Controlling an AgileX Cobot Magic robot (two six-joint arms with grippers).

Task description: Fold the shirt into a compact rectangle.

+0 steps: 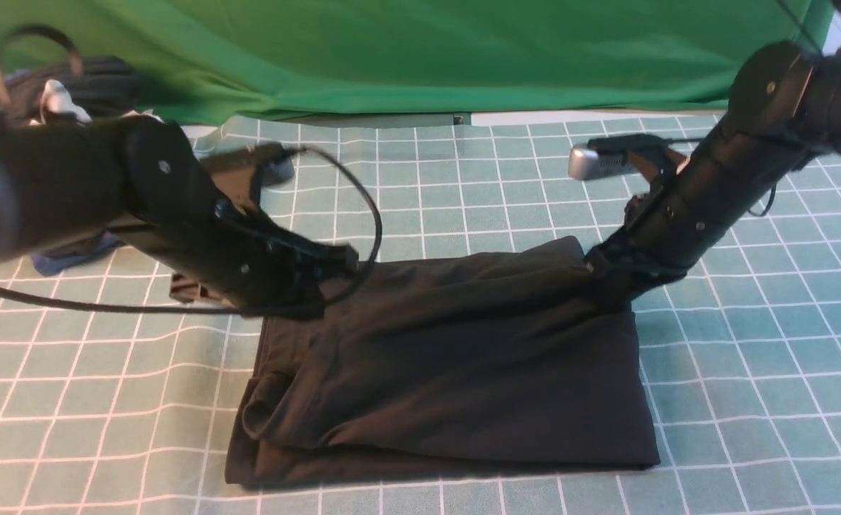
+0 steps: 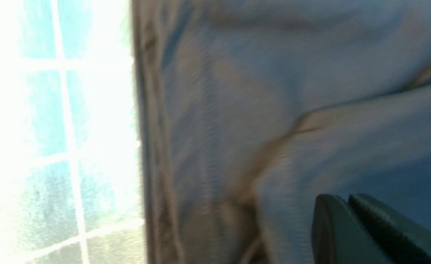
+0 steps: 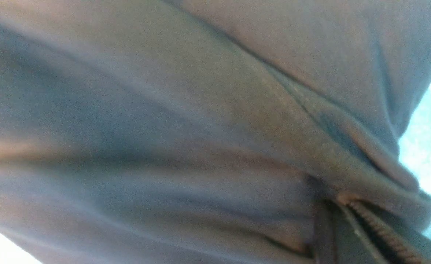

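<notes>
Lying mid-worktop (image 1: 749, 400) with its long axis left-right, the shirt (image 1: 456, 372) is pinched at its far right corner, left fingers (image 1: 320, 275) shut and empty above it, right fingers (image 1: 610, 275) clamped on cloth, its near edge toward the robot.

From my station, the front view is evenly lit; the left arm (image 1: 141, 207) shows motion blur. Both wrist views are soft and close-focused, with the mat (image 2: 54, 128) overexposed at the frame edges.
</notes>
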